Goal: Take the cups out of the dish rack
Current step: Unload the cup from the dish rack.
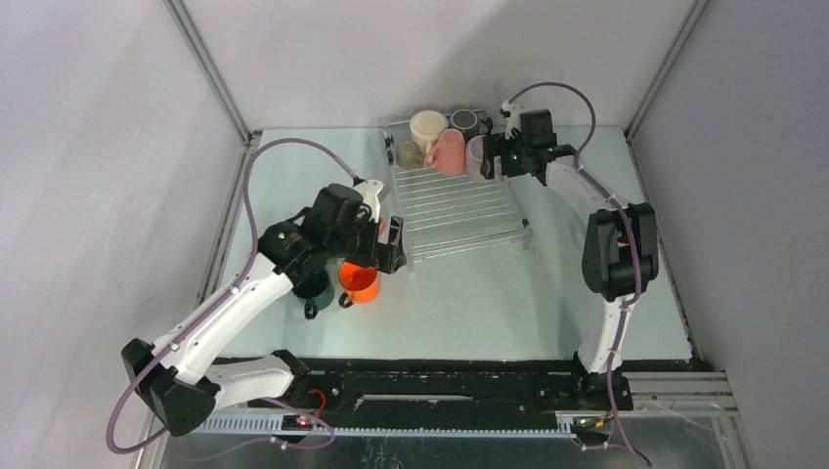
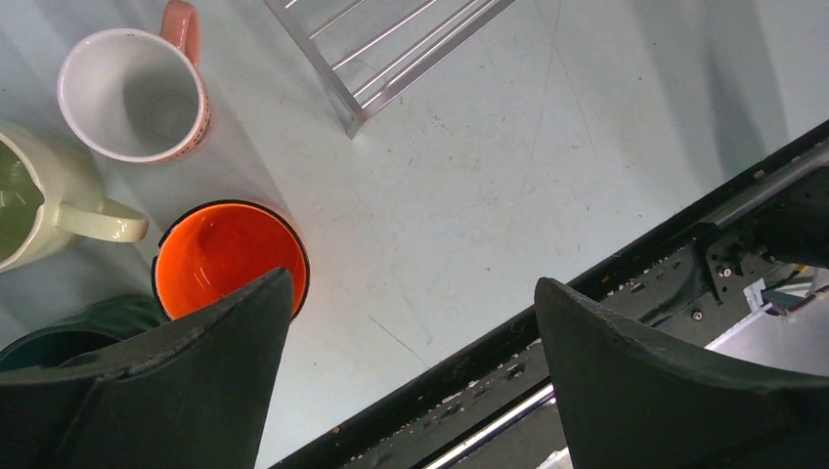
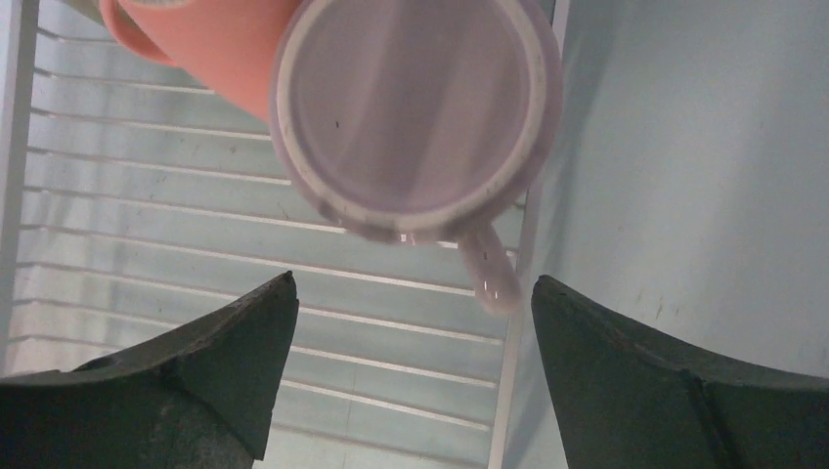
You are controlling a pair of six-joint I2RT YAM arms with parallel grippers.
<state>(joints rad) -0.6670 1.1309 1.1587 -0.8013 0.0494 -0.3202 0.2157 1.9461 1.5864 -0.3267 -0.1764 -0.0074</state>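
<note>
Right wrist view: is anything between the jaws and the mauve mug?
No. In the right wrist view, only bare ribs of the dish rack lie between the open right gripper and the mauve mug, whose handle points towards it.

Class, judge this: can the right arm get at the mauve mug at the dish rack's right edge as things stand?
Probably yes: the right arm's fingers stand open just short of the mauve mug, with nothing between them. The pink mug sits tight beside it.
</note>
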